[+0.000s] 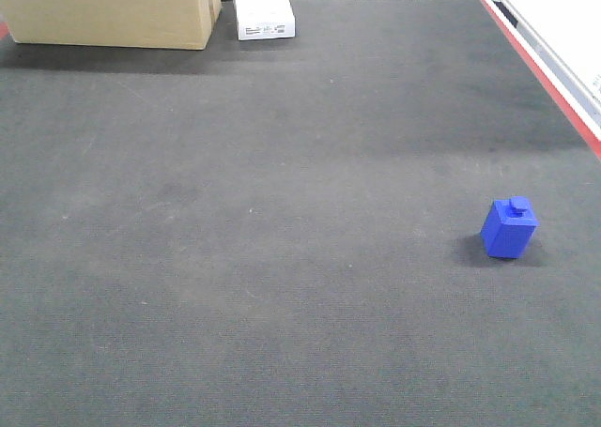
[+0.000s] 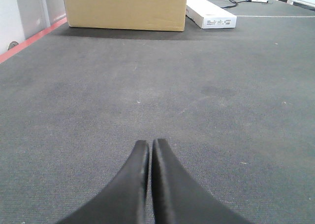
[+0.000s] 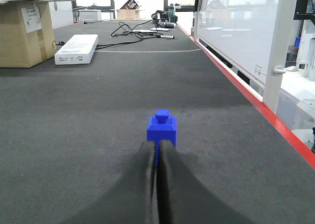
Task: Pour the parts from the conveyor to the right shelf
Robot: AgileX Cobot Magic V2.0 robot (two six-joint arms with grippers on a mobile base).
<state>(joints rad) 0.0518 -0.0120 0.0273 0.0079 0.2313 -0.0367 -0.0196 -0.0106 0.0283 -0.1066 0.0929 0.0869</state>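
right pincer (image 3: 156, 145) in front of blue block (image 3: 161, 128)

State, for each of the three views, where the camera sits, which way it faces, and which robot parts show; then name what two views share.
Exterior front: high up, looking down the grey conveyor at the blue block; no robot parts.
Left wrist: low over the conveyor, facing a cardboard box; shut left gripper.
Right wrist: low, facing the blue block; shut right gripper.
Shared: all show the cardboard box and white flat box.
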